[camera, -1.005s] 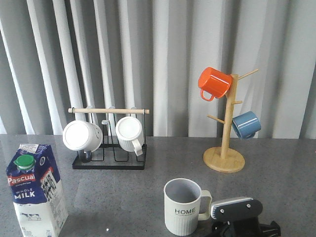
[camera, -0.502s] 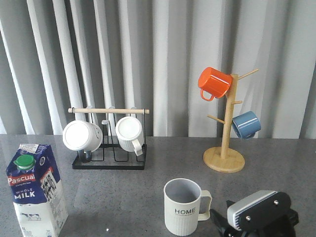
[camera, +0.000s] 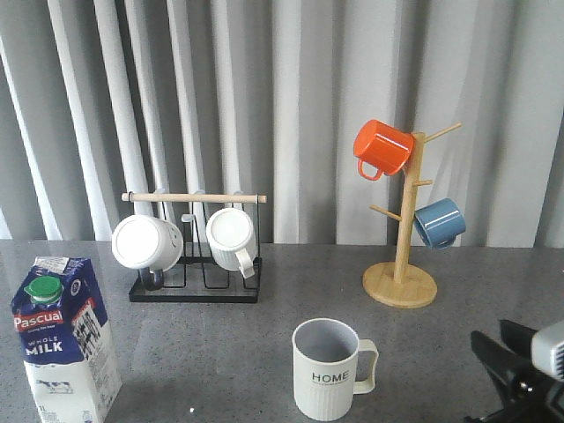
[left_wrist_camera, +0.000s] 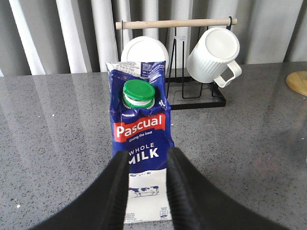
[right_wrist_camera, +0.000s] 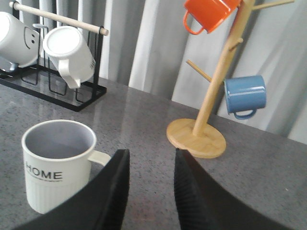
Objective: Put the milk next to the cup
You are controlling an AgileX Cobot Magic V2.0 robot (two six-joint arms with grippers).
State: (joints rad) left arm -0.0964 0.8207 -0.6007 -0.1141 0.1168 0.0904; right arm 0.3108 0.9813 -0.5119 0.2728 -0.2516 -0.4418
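Note:
The milk [camera: 66, 339] is a blue-and-white Pascual carton with a green cap, upright at the table's front left. In the left wrist view the milk [left_wrist_camera: 141, 134] stands straight ahead of my open left gripper [left_wrist_camera: 147, 165], seen between the black fingers [left_wrist_camera: 117, 191], which do not grip it. The left gripper is out of the front view. The cup [camera: 328, 368], a ribbed pale mug marked HOME, stands at the front centre. My right gripper [camera: 493, 341] is open and empty to the right of the cup [right_wrist_camera: 55, 167], clear of its handle.
A black wire rack [camera: 196, 286] with a wooden bar holds two white mugs [camera: 233, 236] behind the milk. A wooden mug tree [camera: 401, 282] at the back right carries an orange mug [camera: 382, 148] and a blue mug [camera: 439, 222]. Grey curtains hang behind.
My right arm has swung away from the cup's handle toward the right edge of the front view. The milk and the cup have not moved.

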